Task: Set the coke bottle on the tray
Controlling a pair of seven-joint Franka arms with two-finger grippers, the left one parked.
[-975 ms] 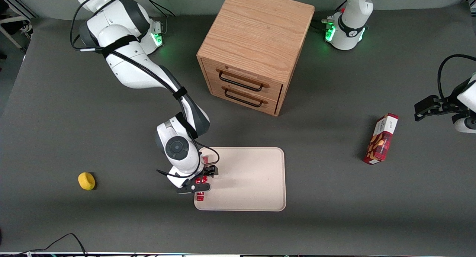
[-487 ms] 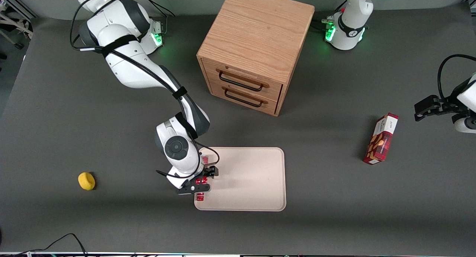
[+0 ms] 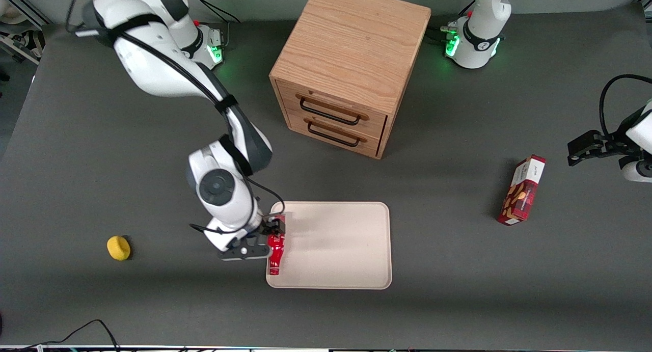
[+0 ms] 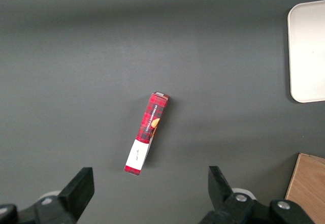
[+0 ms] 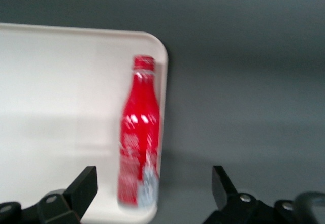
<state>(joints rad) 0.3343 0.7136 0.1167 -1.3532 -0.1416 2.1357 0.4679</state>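
Note:
The coke bottle (image 3: 275, 258) lies flat on the tray (image 3: 346, 240), along the tray's edge toward the working arm's end, with its red cap nearer the front camera. My right gripper (image 3: 267, 237) hangs open above the bottle's silvery base end and holds nothing. In the right wrist view the bottle (image 5: 139, 137) lies just inside the rim of the tray (image 5: 61, 92). The gripper (image 5: 152, 186) has its two black fingers (image 5: 84, 183) spread wide, well clear of the bottle on both sides.
A wooden two-drawer cabinet (image 3: 346, 72) stands farther from the front camera than the tray. A red snack box (image 3: 522, 191) lies toward the parked arm's end, also in the left wrist view (image 4: 147, 132). A yellow ball (image 3: 118, 248) lies toward the working arm's end.
The gripper has opened and let go of the bottle, which now lies on the tray. The arm has lifted and drawn back toward the working arm's end.

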